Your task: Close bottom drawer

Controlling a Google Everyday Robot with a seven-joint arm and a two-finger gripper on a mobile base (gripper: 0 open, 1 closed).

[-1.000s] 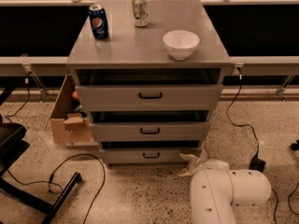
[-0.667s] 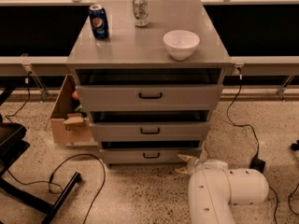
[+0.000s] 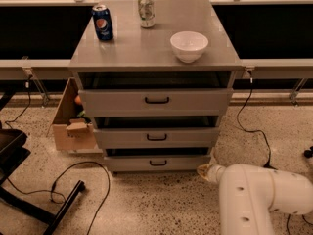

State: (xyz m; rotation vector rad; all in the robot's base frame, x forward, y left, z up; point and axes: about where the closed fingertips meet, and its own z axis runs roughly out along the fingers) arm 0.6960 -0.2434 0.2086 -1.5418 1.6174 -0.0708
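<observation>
Under the grey counter [image 3: 146, 48], lowest of three, the bottom drawer [image 3: 132, 163] sat slightly pulled out, with a dark gap above its slim front. Just beside its right front corner, near the floor, was the claw [image 3: 207, 171] on the white arm [image 3: 254, 197]. It was nearly shut and still closing. A white bowl [image 3: 189, 45] and two cans stood on the counter.

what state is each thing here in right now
bottom drawer: slightly open
middle drawer: slightly open
top drawer: slightly open
gripper: low, beside the bottom drawer's right front corner
blue can: upright
silver can: upright
white bowl: upright
cardboard box: open-topped
</observation>
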